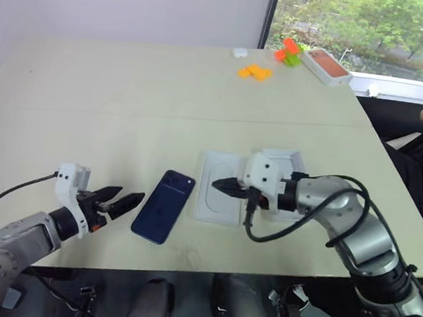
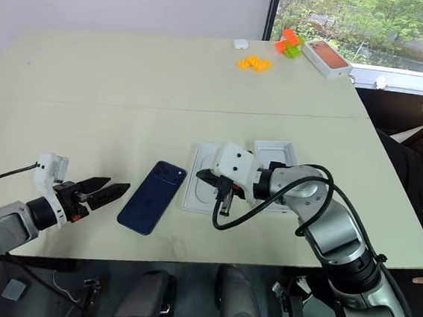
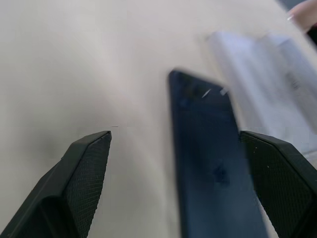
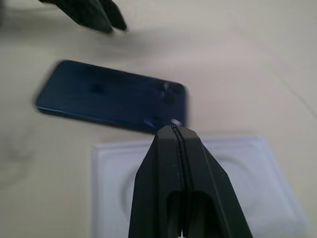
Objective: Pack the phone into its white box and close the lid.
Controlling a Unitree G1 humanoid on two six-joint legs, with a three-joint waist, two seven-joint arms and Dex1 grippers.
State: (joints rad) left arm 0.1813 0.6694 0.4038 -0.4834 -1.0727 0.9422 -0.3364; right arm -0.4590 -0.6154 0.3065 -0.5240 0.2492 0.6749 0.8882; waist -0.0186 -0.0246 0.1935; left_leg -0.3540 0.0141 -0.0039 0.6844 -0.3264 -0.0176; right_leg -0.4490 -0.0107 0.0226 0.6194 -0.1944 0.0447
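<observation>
Nothing is packed yet, as far as I can judge. The phone [image 1: 163, 205] lies flat and back-up on the worktop [image 1: 127, 105], outside any box, its camera block at the far end. My left gripper [image 1: 126, 202] sits just beside the phone's near left edge with its fingers spread wide and nothing between them; in my left wrist view the phone lies between and ahead of the two fingers [image 3: 81, 173], not yet touched. My right gripper [image 1: 224, 184] is closed tight on nothing, hovering over the flat white insert [image 1: 219, 197] that lies just right of the phone. Behind my right wrist a white tray-like piece [image 2: 276, 151] lies on the worktop; I take it for the white box, though my arm hides much of it and I cannot tell whether it is the box or the lid. A box with an orange-red top [image 1: 327, 65] and some coloured blocks [image 1: 256, 72] sit well apart at the far edge.

Still ahead, by my reckoning: grasp the phone, lift it, lay it in the white box, then find the lid and seat it.
</observation>
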